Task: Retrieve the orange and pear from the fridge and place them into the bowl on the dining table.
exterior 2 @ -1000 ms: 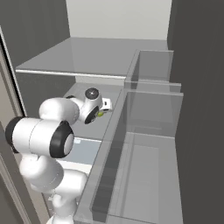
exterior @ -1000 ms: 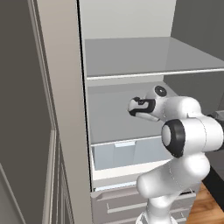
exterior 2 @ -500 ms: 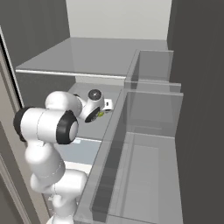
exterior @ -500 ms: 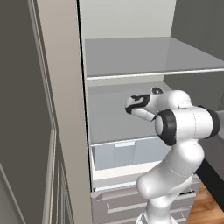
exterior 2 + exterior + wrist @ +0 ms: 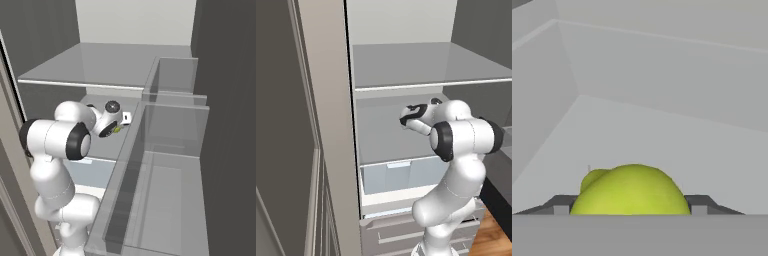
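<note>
Grey fridge (image 5: 331, 125) walls and a bare grey shelf (image 5: 662, 140) form the backdrop. The pear (image 5: 630, 192) lies on that shelf right between the two tips of the pincer (image 5: 630, 209), its yellow-green bulk rising just ahead of the hand, with a smaller bump showing to one side. In the right base view a small green patch of the pear (image 5: 117, 130) peeks out just under the hand, close beside the clear door bin (image 5: 165, 165).

Compared with a second ago, the arm has reached a little deeper onto the middle shelf and the hand has settled lower. The pincer (image 5: 404, 120) has begun drawing in from its widest spread. The dark tips sit just outside the fruit on either side, but whether they already press its skin I cannot tell; the jaws look partly drawn in, not spread wide and not pressed together.

My reading is that this is the grasp on the pear, under way but not yet secure. The fruit rests on the shelf, so the retrieve has hardly begun for it. The next move probably calls for the squeeze to finish before any lift, since a rounded, tapering fruit may roll or squirt forward if the tips meet it off centre. Then comes the withdrawal past the shelf edge (image 5: 431, 85) above and the clear drawer (image 5: 398, 175) below the hand.
</note>
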Controlling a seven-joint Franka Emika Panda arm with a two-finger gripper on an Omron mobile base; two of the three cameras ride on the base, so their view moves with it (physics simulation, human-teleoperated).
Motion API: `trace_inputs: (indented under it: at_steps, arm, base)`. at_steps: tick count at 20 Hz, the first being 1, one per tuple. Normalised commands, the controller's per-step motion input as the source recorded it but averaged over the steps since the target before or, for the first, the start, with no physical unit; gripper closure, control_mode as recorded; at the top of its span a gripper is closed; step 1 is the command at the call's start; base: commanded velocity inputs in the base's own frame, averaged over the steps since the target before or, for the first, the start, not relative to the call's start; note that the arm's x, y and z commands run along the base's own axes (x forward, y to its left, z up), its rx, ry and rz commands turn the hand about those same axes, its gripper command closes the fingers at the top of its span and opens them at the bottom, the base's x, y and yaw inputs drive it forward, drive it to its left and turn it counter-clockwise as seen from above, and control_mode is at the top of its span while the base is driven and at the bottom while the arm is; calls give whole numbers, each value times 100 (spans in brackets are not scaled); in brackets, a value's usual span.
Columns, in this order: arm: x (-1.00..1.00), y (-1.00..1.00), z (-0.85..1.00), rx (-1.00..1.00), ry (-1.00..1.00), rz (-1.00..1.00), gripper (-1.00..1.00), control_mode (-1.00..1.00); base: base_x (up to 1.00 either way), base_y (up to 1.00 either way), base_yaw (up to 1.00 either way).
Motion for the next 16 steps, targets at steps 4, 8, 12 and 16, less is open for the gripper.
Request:
trace_inputs:
  at_steps: [4, 8, 12, 16]
  arm:
    - [-16, 0, -63, 0, 14, 0, 100, -100]
    - [-1, 5, -28, 0, 9, 0, 100, -100]
    - [-42, 0, -2, 0, -3, 0, 100, -100]
    - [-100, 0, 21, 0, -26, 0, 100, -100]
  base:
    - [0, 0, 0]
    - [0, 0, 0]
    - [0, 0, 0]
    - [0, 0, 0]
